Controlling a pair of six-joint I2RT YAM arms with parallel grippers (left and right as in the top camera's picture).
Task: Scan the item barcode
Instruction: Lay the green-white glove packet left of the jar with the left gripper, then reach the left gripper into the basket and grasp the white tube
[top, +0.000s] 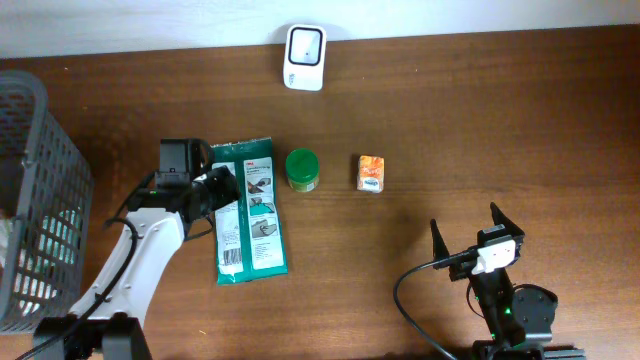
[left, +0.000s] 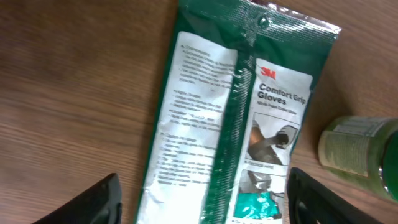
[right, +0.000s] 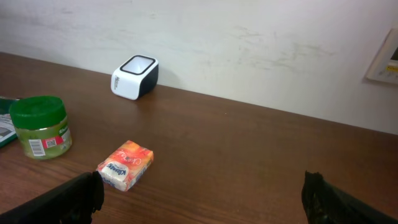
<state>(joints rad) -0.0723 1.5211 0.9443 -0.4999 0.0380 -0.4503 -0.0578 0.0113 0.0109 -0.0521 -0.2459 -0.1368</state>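
- The dark brown wooden bench (top: 450, 120) carries everything.
- A grey slatted plastic basket (top: 40, 200) stands at its left edge.
- The flat green-and-white plastic packet of gloves (top: 250, 215) lies left of centre, its long side running away from the robot.
- The left end effector (top: 225, 188) hovers over the packet's left edge. Its fingers are spread open and grip nothing.
- The right end effector (top: 467, 225) is wide open and empty, well apart from every item.
- A white barcode scanner (top: 304, 58) sits by the far wall.
- A green-lidded round jar (top: 302, 169) stands just beside the packet's upper right corner.
- A small orange tissue pack (top: 371, 173) lies right of the jar.
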